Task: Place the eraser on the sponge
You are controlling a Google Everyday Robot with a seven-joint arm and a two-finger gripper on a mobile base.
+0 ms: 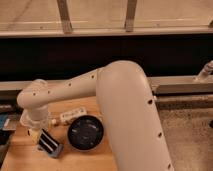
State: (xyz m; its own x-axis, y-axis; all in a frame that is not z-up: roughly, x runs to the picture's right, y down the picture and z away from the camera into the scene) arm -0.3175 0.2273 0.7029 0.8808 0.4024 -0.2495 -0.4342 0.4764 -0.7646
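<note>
The eraser (47, 141), a black block with white stripes, lies tilted over the light-blue sponge (55, 150) at the front left of the wooden table (100, 162). Only the sponge's right corner and a bit of its left side show from under it. My gripper (38, 133) hangs at the end of the white arm (75, 90), right at the eraser's upper left end. Whether it still touches the eraser I cannot tell.
A black bowl (86, 132) sits just right of the eraser and sponge. A white labelled tube (70, 116) lies behind the bowl. A bluish object (3, 122) is at the table's left edge. The big arm link covers the table's right side.
</note>
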